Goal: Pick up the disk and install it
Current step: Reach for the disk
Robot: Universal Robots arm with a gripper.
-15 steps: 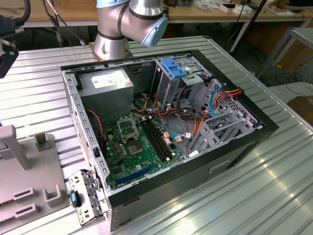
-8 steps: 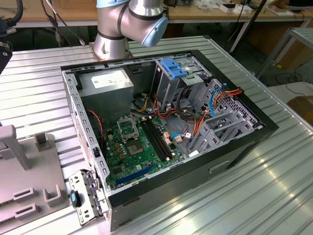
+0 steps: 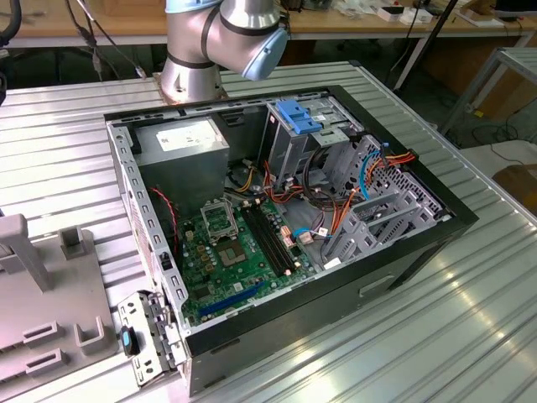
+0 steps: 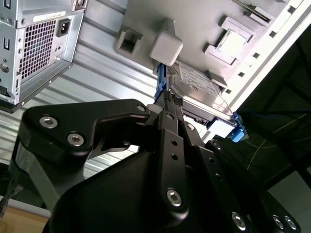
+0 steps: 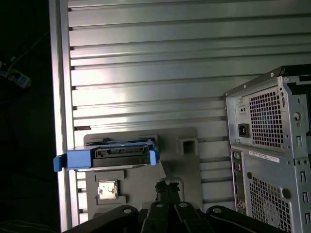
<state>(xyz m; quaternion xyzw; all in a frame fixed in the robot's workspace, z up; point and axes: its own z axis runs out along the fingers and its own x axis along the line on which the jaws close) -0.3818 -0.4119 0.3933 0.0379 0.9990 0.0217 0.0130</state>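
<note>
We find the disk (image 5: 121,154) on the grey fixture plate (image 5: 187,167), and in the first wrist view it faces us edge-on as a thin dark-grey slab. Its light-blue rail bracket (image 5: 77,158) wraps around that edge, with tabs sticking out at both ends. In the second wrist view we see the disk's (image 4: 197,81) flat metal face at a slant, with its white label, and blue rail showing along two sides.
</note>
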